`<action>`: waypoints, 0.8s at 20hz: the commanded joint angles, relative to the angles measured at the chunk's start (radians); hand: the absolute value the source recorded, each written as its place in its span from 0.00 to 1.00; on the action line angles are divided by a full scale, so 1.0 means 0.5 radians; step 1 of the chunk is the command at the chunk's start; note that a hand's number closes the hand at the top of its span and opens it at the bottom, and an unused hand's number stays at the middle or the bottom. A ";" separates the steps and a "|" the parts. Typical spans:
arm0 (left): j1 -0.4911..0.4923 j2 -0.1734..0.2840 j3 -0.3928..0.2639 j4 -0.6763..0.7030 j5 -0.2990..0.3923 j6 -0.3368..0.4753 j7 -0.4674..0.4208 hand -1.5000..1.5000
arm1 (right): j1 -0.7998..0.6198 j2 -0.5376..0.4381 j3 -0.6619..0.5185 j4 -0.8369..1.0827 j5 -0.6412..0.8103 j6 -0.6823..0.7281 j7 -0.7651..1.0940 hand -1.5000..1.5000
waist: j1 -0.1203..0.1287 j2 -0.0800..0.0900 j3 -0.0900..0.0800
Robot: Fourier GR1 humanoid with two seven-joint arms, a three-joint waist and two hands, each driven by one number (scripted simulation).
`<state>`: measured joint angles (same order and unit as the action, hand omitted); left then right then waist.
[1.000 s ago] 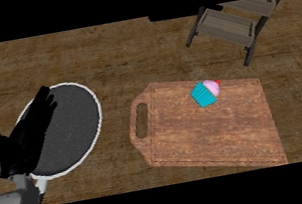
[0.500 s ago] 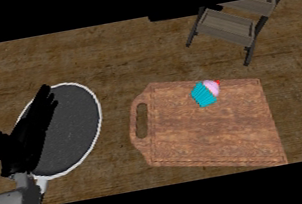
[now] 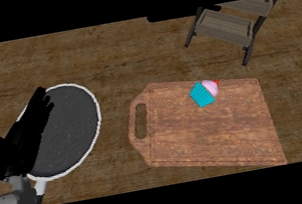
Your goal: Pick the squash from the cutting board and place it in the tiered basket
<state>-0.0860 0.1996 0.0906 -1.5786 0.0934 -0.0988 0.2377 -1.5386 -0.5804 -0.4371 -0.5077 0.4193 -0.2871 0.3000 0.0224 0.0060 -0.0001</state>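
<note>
Left hand [image 3: 19, 142] scarcely shifted; cupcake-like item [image 3: 205, 93].

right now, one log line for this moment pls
left robot hand: open, over frying pan | cupcake: on cutting board | tiered basket: untouched

Counter [image 3: 101, 57]: brown, wood-grained top, fills the whole view.
Frying pan: dark grey and speckled with a white rim, oval as seen; lies flat on the counter at the left, its near-left part hidden.
Cupcake [image 3: 205, 93]: teal wrapper, pink top with a red spot; lies on its side, right of centre, well apart from the frying pan.
</note>
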 commanded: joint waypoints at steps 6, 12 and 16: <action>0.047 -0.075 -0.069 -0.056 -0.062 0.055 0.017 0.50 | 0.099 -0.391 -0.173 -0.087 -0.098 -0.072 0.030 0.00 | -0.037 -0.014 0.001; 0.093 -0.066 -0.051 -0.116 -0.059 0.054 0.031 0.50 | 0.167 -0.769 -0.286 -0.055 -0.193 0.138 -0.013 0.00 | -0.023 -0.008 0.001; -0.030 -0.014 0.022 0.016 -0.022 0.023 0.043 0.50 | 0.362 -0.937 -0.356 -0.067 -0.283 0.320 -0.059 0.00 | -0.048 -0.010 0.000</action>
<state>-0.0795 0.1862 0.0933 -1.5917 0.0788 -0.0815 0.2510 -1.4059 -0.9749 -0.5908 -0.5353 0.3065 -0.1783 0.2743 0.0016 0.0017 0.0004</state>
